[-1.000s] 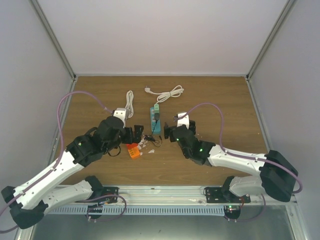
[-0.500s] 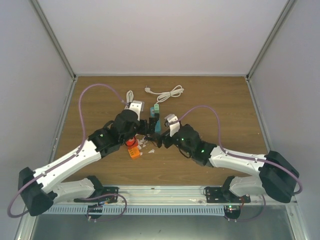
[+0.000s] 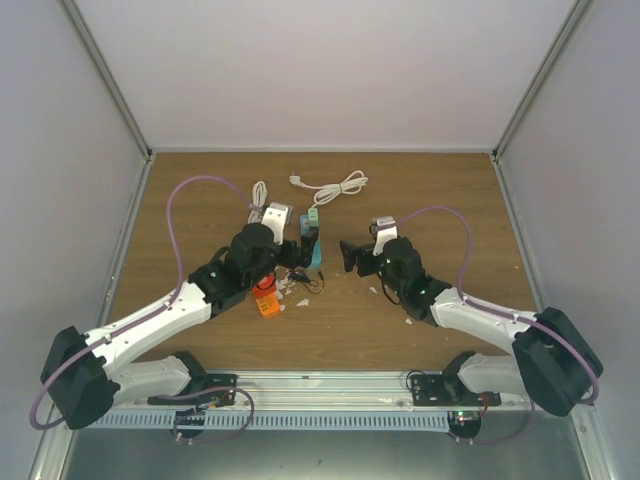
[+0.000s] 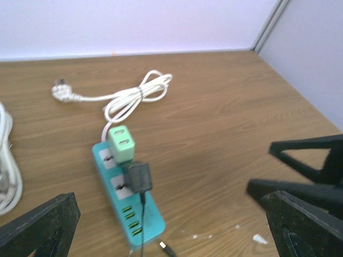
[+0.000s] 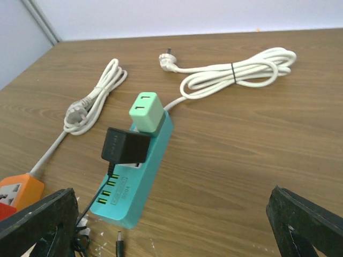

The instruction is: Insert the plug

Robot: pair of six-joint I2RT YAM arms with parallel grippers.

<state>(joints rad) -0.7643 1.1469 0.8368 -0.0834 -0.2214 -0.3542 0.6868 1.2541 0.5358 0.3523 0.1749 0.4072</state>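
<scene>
Plug [image 5: 126,145], a small black box with a thin wire trailing from its near end, stands on the teal power strip [image 5: 142,188], just beside the pale green adapter [image 5: 146,111]. It looks seated in a socket, which would explain why nothing holds it. The left gripper [image 3: 297,252] and right gripper [image 3: 347,256] flank the strip, both spread wide and empty.

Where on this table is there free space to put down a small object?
Free: the far right corner, between the coiled white cord and the right wall; the near middle of the table. Crowded: around the teal power strip, with the orange strip, left gripper and right gripper close.
</scene>
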